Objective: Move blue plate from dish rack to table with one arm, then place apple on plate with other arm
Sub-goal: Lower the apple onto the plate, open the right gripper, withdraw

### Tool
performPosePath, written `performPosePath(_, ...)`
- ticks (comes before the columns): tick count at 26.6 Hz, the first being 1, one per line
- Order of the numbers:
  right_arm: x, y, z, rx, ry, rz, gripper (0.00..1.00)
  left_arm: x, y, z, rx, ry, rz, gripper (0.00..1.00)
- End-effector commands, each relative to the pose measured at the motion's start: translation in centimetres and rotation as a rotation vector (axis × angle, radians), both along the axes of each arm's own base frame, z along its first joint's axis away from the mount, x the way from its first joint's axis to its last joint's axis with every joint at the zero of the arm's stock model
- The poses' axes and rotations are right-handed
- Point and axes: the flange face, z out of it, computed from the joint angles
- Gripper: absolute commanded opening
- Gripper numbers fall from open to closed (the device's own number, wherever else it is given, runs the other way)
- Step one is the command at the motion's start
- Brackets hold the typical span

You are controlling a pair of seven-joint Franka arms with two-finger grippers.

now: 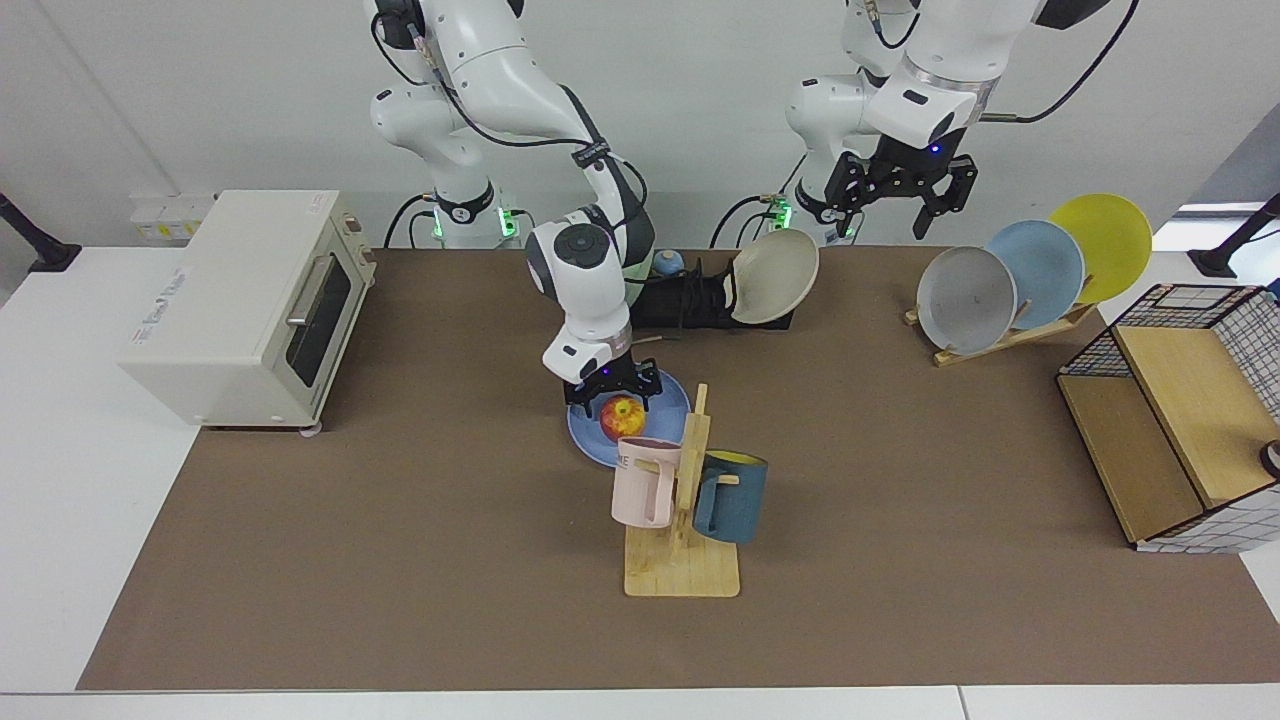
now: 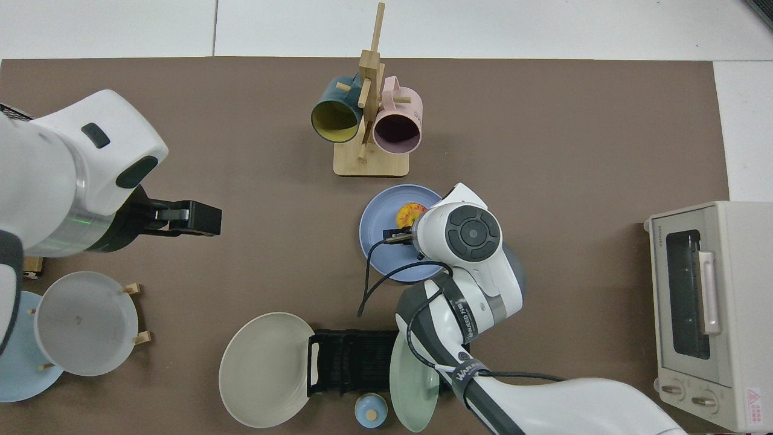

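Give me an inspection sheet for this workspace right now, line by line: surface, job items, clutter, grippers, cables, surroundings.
Surface: white table under a wide brown mat.
Job's things: red-yellow apple rests on the periwinkle-blue plate, flat on the mat; black slotted dish rack holds a beige plate and a green plate.
Clutter: wooden mug tree, wooden plate stand, wire basket.
Grippers: right gripper open just above the apple; left gripper open, waiting high.
Cables: black cable loops over the plate.
Surroundings: cream toaster oven.
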Motion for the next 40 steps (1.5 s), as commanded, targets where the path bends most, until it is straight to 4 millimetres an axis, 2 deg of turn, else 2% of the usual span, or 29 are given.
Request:
performPosePath(1, 1.0, -2.6, 4.5, 0.028, -0.025, -0.061, 1.00, -0.3, 0.4, 0.6, 0.007, 0.001, 0.001, 1.00)
performPosePath(5, 3.0, -6.2, 9.0, 0.035, -0.043, -0.109, 1.00, -0.3, 0.5, 0.6, 0.007, 0.001, 0.002, 1.00)
performPosePath(9, 5.0, -9.7, 12.3, 0.030, -0.061, -0.122, 1.00, -0.4, 0.4, 0.6, 0.007, 0.001, 0.001, 1.00)
performPosePath(18, 7.6, -18.5, 16.3, -0.045, -0.070, -0.063, 1.00, -0.1, 1.1, 0.6, 0.007, 0.001, 0.015, 1.00)
performPosePath(24, 6.9, -22.7, 18.8, -0.077, -0.064, -0.001, 1.00, -0.1, 1.4, 0.7, 0.007, 0.000, 0.022, 1.00)
performPosePath(30, 5.1, -26.1, 21.5, -0.091, -0.022, 0.073, 1.00, 0.1, 1.8, 0.7, 0.007, -0.003, 0.030, 1.00)
performPosePath(34, 3.5, -27.6, 23.1, -0.091, 0.028, 0.082, 1.00, 0.1, 1.7, 0.8, 0.005, -0.009, 0.025, 1.00)
performPosePath(40, 0.8, -28.6, 25.2, -0.084, 0.109, 0.075, 1.00, 0.1, 1.7, 0.8, 0.005, -0.011, 0.025, 1.00)
